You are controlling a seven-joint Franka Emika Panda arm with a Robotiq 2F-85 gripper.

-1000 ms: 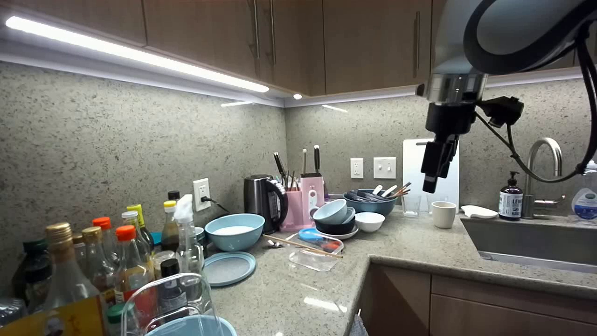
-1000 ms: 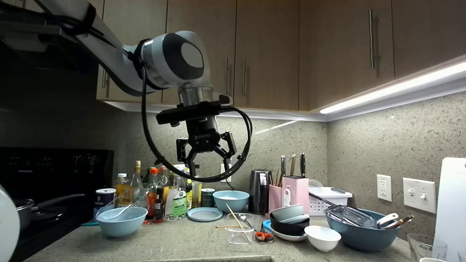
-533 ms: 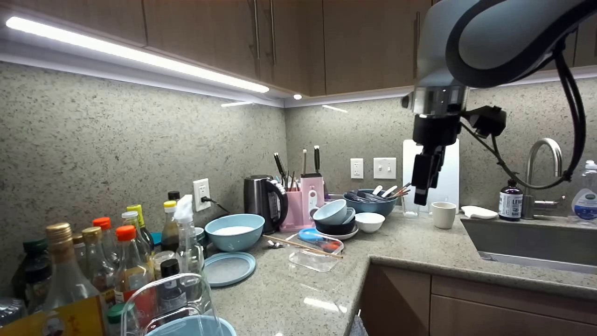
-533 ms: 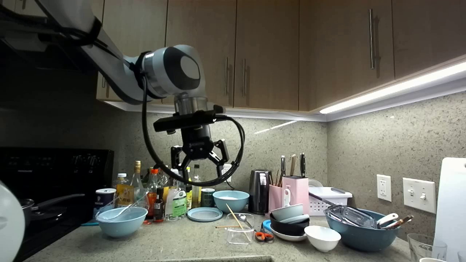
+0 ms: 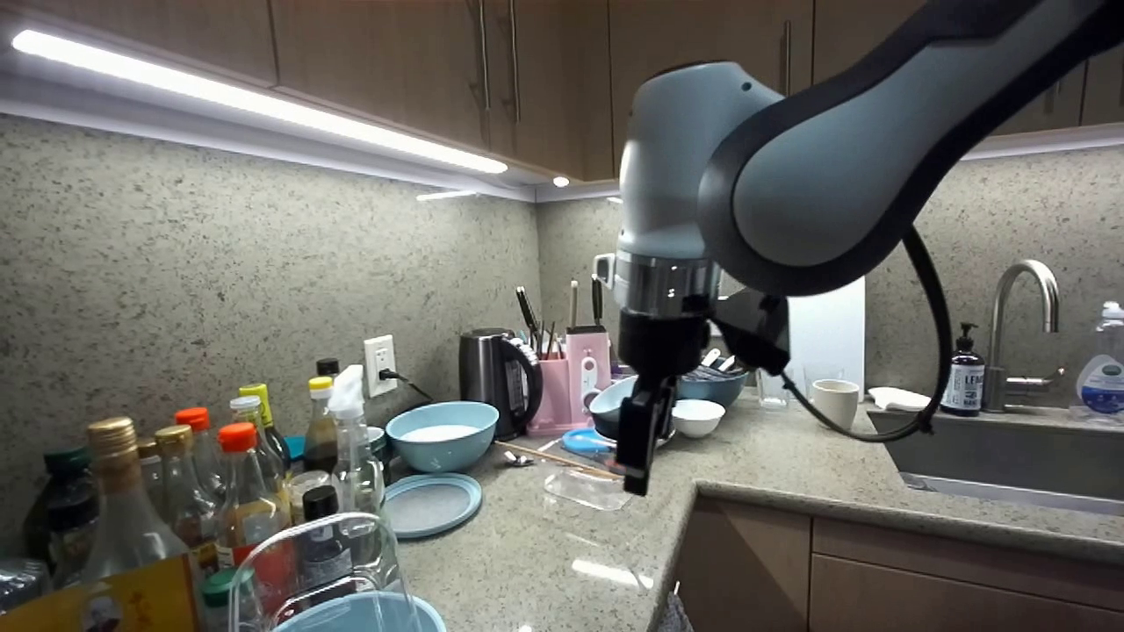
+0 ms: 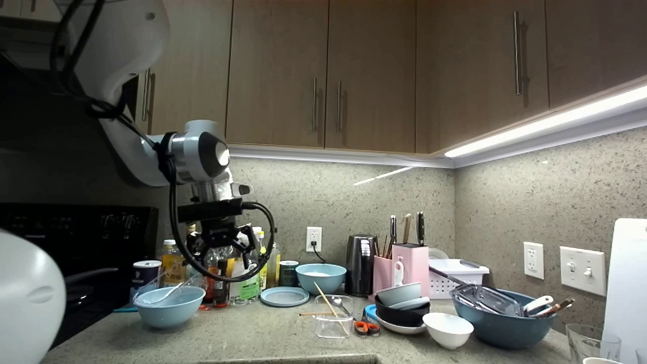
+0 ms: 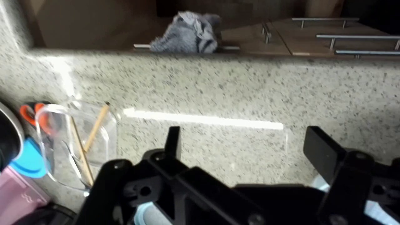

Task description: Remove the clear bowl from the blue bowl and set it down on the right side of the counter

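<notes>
From here I'd say it's the approach: jaws wide w/ nothing btwn, clear bowl tilted in blue bowl on worktop, so next prob = line up over the clear one, then lower

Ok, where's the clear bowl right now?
In an exterior view, lower left, the clear bowl sits tilted in the blue bowl, in front of the bottles.

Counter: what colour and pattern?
Pale grey-beige with dark speckles; the counter shows best in the wrist view.
</notes>
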